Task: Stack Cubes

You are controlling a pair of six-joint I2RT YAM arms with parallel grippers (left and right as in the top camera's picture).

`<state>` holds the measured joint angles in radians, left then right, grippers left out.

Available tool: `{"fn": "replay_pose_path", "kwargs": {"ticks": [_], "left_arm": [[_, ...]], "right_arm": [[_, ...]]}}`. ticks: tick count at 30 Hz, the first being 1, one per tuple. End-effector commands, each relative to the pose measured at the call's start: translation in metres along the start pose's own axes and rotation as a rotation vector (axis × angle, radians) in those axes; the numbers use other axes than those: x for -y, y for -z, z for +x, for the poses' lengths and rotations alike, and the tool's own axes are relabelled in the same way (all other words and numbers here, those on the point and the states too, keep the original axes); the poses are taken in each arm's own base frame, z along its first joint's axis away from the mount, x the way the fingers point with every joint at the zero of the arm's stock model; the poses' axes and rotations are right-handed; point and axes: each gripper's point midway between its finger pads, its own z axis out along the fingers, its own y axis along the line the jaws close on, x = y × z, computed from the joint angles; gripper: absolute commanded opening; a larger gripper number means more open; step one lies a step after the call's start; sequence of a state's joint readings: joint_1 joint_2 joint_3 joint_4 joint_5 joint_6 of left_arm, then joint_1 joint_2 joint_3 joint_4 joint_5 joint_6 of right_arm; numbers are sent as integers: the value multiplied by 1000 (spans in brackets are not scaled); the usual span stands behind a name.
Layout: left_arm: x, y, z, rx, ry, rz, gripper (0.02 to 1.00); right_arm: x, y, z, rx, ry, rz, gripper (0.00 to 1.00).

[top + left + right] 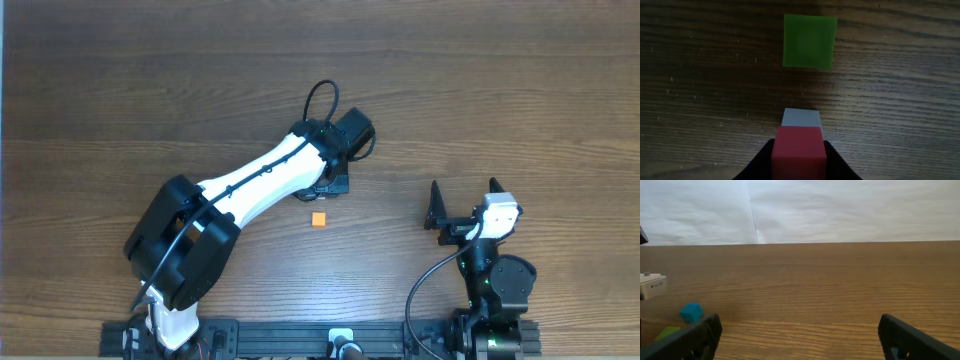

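My left jaws are closed on a red cube (799,152), with dark fingers (759,166) pressed to two opposite sides, and the cube sits square between them. Just past the red cube, meeting its far edge, shows the top of a blue cube (801,118). I cannot tell whether the red cube rests on it or hangs clear above it. Farther from the red cube along the same line lies a green cube (809,41), flat on the wooden counter (700,90) and apart from the blue cube. Seen from above, my left arm (255,185) covers the red cube. A small orange cube (318,220) lies alone on the counter close by, on the side toward my bases. My right jaws stand wide open with nothing between them, well off to the right of the red cube. They face along the counter toward a white wall (850,210).
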<state>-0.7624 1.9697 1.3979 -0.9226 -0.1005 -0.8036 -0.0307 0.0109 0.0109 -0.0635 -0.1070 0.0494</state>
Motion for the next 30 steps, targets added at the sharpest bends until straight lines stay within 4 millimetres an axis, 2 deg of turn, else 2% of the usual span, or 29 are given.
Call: {"fn": "replay_pose_path", "kwargs": {"ticks": [1,7,12,17,21,22,24,26,28,30], "left_arm": [[-2,-7,3,-26,-10,-2,51],[-2,-11,5,-37,-11,-8,82],[-2,-12,5,-37,-11,-8,266],[-2,-12,5,-38,-11,-9,345],[-2,-12,5,-37,-11,-9,443],[-2,-12,5,-37,-11,-9,478],[-2,-12,5,-37,-11,-9,632],[-2,-11,5,-38,-9,-7,744],[3,-7,8,-44,-12,13,829],[8,-1,11,-47,-19,38,855]], "right_arm": [[-2,0,2,-3,-2,-11,991],[-2,0,2,-3,-1,-11,993],[-2,0,2,-3,-2,-11,993],[-2,0,2,-3,-2,-11,993],[-2,0,2,-3,-2,-11,993],[-2,0,2,-3,-2,-11,993],[-2,0,2,-3,-1,-11,993],[-2,0,2,-3,-2,-11,993],[-2,0,2,-3,-1,-11,991],[-2,0,2,-3,-2,-11,993]]}}
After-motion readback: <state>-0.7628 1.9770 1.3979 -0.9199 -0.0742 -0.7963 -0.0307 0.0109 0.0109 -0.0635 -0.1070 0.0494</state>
